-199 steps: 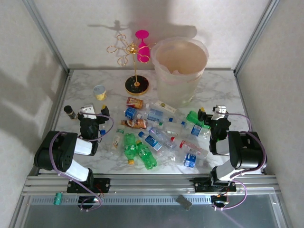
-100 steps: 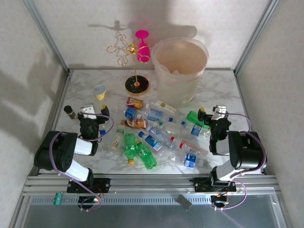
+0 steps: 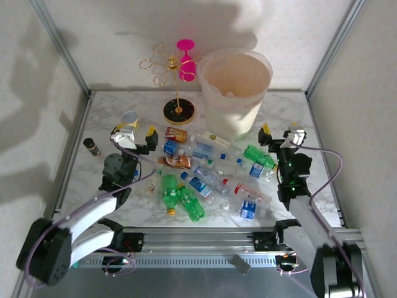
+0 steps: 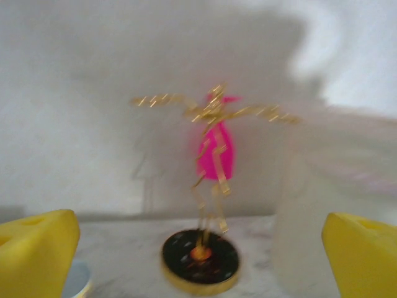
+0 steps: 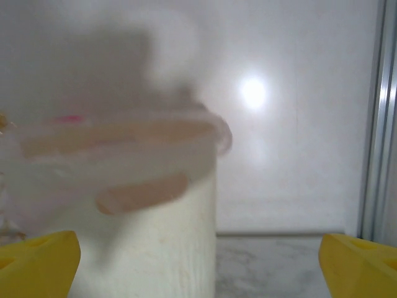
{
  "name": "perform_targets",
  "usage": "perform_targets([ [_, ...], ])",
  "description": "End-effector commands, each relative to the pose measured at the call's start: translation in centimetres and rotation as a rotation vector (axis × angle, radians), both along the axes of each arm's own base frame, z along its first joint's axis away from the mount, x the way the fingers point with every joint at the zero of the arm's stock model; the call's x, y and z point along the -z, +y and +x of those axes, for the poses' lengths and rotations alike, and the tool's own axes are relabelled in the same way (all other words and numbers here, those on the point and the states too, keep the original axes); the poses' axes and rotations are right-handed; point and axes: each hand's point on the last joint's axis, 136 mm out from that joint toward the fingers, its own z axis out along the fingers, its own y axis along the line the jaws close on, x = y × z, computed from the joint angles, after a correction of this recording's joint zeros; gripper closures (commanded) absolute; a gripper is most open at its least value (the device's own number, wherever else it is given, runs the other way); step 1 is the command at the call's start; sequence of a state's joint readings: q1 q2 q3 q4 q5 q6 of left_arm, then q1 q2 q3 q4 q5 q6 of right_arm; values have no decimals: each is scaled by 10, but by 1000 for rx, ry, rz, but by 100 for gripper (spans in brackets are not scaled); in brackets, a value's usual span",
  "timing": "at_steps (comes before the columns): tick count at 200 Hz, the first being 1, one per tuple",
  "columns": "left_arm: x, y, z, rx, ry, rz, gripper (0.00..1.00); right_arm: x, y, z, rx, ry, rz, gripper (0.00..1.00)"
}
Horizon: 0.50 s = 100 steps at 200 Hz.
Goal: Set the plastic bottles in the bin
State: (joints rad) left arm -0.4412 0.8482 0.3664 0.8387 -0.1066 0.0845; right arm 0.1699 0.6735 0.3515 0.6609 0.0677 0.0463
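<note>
Top view bright, sharp; soft shadows on wall behind bin [image 3: 232,115]. Left wrist view blurred, wire stand [image 4: 200,264] smeared. Right wrist view soft; glare spot on wall right of bin.

Gold stand [image 3: 178,111] w/ pink glass [image 3: 187,67] at back of marble table [image 3: 288,113], yellow cup [image 3: 130,116] to its left, dark vial [image 3: 92,146] nr left edge

About a dozen bottles [image 3: 203,149] are lying on the surface [image 3: 291,112]; they are overlapping, so I am not giving an exact count. Among them, three green bottles [image 3: 169,189] are showing. One bin [image 3: 232,118], one wire stand [image 3: 178,93], one pink glass [image 3: 186,62], one yellow cup [image 3: 129,119] and one dark vial [image 3: 92,146] are also showing.
</note>
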Motion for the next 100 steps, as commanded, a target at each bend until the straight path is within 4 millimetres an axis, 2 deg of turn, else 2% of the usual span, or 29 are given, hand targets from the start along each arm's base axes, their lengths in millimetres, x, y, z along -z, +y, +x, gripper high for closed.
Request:
perform_targets([
  [1,-23,-29,-36,141,-12,68,1,-24,4,-31,-55,10,57,1],
  [8,-29,-34,-47,162,-1,66,1,-36,6,-42,-85,7,82,1],
  [21,-40,-28,-61,149,58,-31,1,-56,11,-54,-141,50,130,1],
  [33,-45,-9,-66,84,151,-156,1,-67,20,-61,-195,132,125,1],
  [43,-44,18,-66,-37,240,-285,1,-74,22,-64,-210,195,141,1],
  [51,-39,44,-68,-161,317,-404,1,-71,22,-65,-207,253,148,1],
  [60,-30,64,-72,-280,396,-473,1,-66,13,-63,-155,310,195,1],
  [69,-25,70,-75,-333,462,-459,1,-52,0,-61,-77,384,297,1],
  [82,-17,67,-73,-358,533,-363,1,-21,-19,-66,51,525,478,1],
  [100,8,60,-63,-396,586,-361,1,-22,17,-71,-170,526,380,1],
])
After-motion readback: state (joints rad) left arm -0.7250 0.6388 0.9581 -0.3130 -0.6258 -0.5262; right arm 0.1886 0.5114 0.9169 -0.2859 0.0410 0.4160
